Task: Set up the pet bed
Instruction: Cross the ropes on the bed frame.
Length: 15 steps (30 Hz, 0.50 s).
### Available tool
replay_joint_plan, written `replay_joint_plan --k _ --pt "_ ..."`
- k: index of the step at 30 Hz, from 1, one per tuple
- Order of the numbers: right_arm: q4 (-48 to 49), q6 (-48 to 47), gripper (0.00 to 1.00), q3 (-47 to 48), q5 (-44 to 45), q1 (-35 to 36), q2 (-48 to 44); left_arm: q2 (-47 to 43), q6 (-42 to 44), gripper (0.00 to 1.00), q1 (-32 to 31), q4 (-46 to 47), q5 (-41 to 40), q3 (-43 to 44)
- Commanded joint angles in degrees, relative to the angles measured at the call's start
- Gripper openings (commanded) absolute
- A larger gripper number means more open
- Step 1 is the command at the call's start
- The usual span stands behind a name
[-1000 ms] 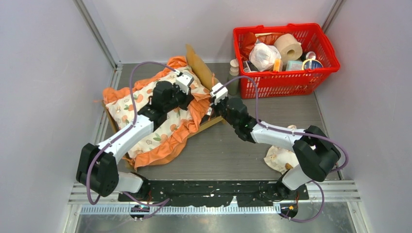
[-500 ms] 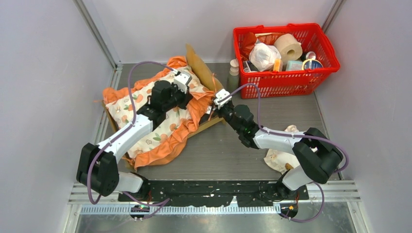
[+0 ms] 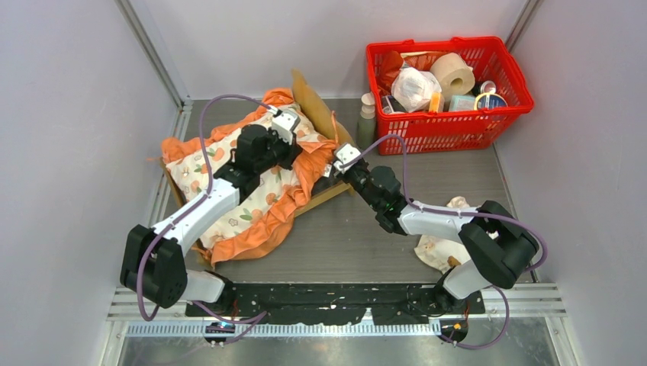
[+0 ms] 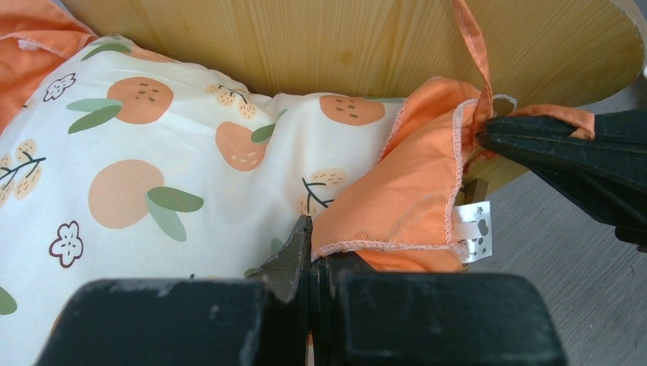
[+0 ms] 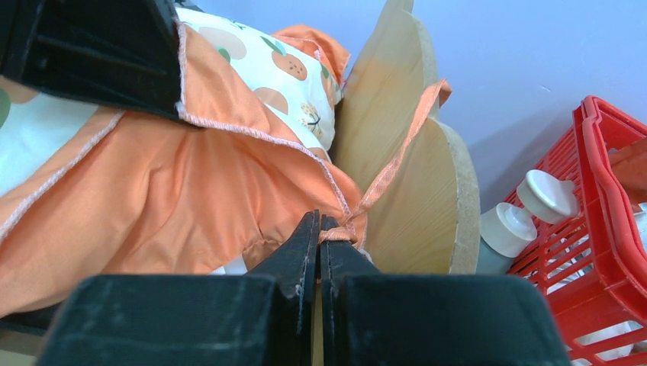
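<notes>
The pet bed [image 3: 314, 103] sits at the left rear of the table [image 3: 343, 236], headboard toward the red basket [image 3: 450, 131], mostly buried under the orange-print cushion [image 3: 263, 200], whose ruffle spills over the near rail; two capped bottles [image 3: 367, 114] stand between headboard and basket; a small frilled pillow [image 3: 436, 248] lies under the right arm. The left gripper [image 4: 309, 236] has its jaws closed on the ruffle's edge; the right gripper [image 5: 319, 229] pinches the cushion's orange tie at the headboard.
</notes>
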Motion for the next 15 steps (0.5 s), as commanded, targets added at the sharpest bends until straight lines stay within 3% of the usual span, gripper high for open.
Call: replay_joint_plan --k 1,15 --pt "5.5 -4.1 0.05 -1.5 -1.5 0.1 -0.6 0.0 -1.5 0.0 0.8 2.6 -0.2 2.4" --pt "-10.0 4.3 0.05 2.2 -5.2 0.1 -2.0 0.5 -2.7 0.0 0.8 2.6 1.9 2.2"
